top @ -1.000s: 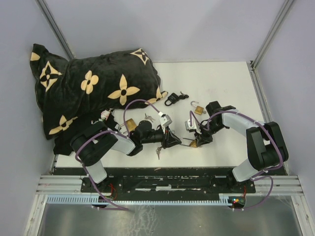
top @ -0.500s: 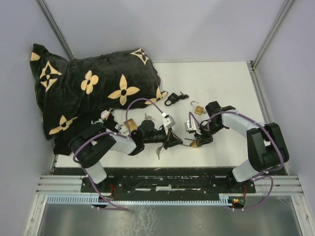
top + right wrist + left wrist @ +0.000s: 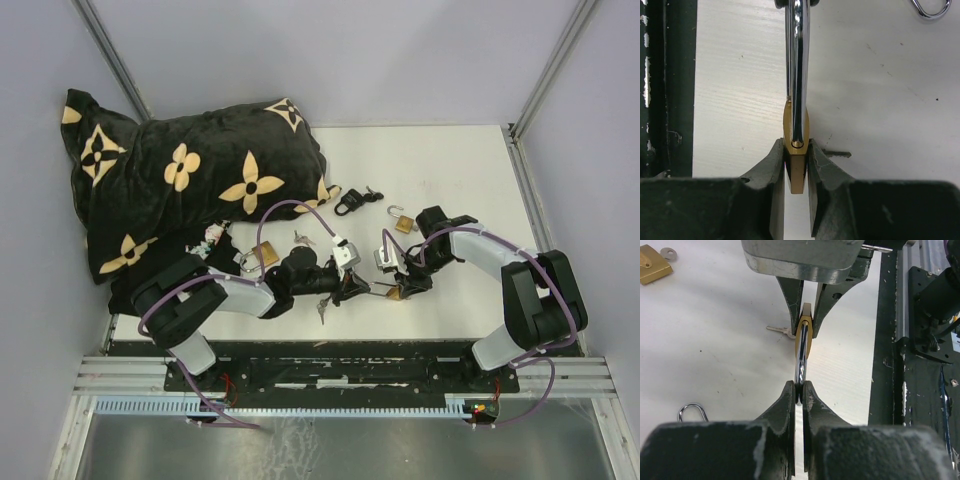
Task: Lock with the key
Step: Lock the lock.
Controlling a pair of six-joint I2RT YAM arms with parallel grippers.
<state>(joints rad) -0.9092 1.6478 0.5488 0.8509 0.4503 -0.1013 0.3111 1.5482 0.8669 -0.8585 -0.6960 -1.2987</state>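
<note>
Brass padlock sits low over the near-middle of the table, spanned between your two arms. The left gripper is pinched shut on the chrome shackle and the right gripper is clamped on the body. Both forearms lie low, wrists facing each other. A holding step, I'd judge; next you must free one gripper for the key lying just beside.

The right tool clamps a brass padlock edge-on between its two dark fingers above the white bench. The chrome shackle rises straight from the padlock and out of the top of the frame. A key pokes out just right of the padlock, part hidden by a finger. A steel loop lies far up-right of it, and a dark rail runs left.
</note>
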